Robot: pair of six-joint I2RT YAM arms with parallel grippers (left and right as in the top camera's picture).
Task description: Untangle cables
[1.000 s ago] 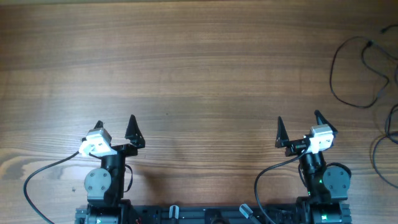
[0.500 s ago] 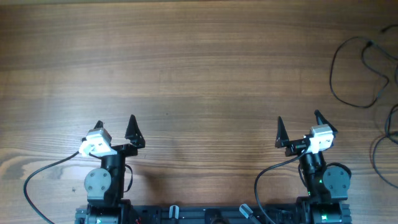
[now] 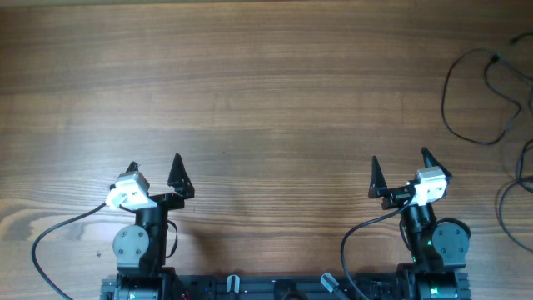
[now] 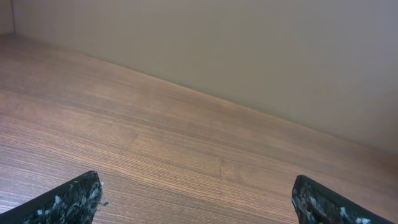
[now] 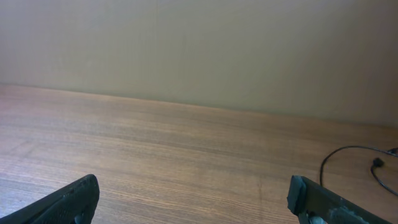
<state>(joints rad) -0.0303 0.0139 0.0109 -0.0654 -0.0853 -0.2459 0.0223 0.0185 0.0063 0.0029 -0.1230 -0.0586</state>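
Sitting near the front bench (image 3: 266,83) edge: left gripper (image 3: 155,162) and right gripper (image 3: 400,156), both jaws wide open, nothing gripped. Cables (image 3: 445,100) lie in loose loops along the right edge toward the far-right corner, well apart from the right gripper, farther from the left. R wrist cam shows two strands (image 5: 341,150) at right.

- The bench (image 3: 266,83) looks like wood, or a wood-look top. It is brown with long streaky grain, smooth, and has a soft low sheen.
- The cables (image 3: 444,100) have thin black sheaths, plastic or rubber by the look, and matt.
- The jaws of the left gripper (image 4: 196,180) and right gripper (image 5: 194,182) are black with pale flecks, hard and slightly glossy.
- The casing (image 3: 127,193) on the left wrist is smooth white plastic.
- The wall (image 4: 249,50) is plain beige and matt.
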